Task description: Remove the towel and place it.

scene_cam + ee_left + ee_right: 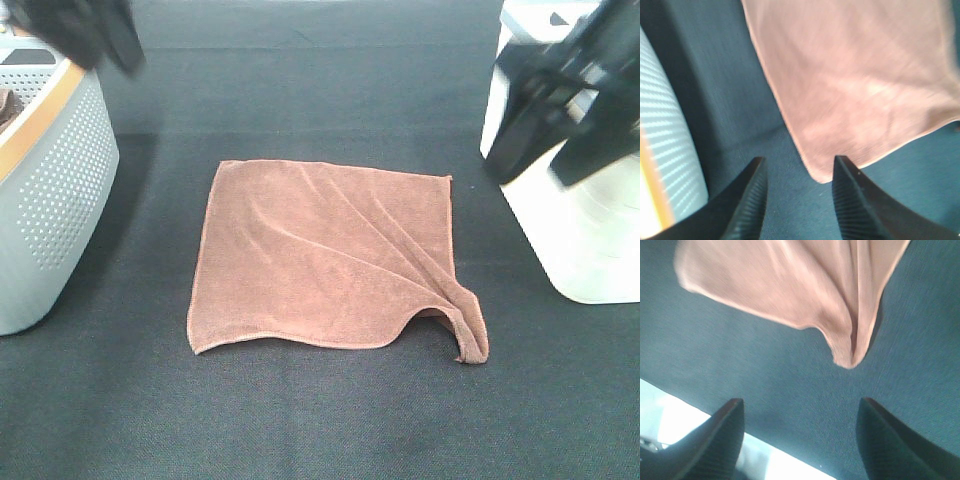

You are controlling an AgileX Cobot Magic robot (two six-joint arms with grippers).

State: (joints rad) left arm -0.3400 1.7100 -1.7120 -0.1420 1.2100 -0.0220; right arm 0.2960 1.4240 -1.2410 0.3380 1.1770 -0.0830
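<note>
The rust-brown towel (325, 260) lies spread flat on the dark table, with its near right corner (470, 335) bunched and folded over. It also shows in the left wrist view (860, 80) and in the right wrist view (795, 280). My left gripper (85, 35) hangs at the far left above the basket, open and empty; its fingertips (757, 175) frame bare cloth-covered table beside a towel corner. My right gripper (555, 125) hangs at the far right, open and empty, its fingertips (732, 412) well apart above the table, short of the bunched corner.
A grey perforated basket (50, 190) with a tan rim stands at the left edge. A white container (590, 240) stands at the right edge. The dark table cloth (320, 420) surrounds the towel.
</note>
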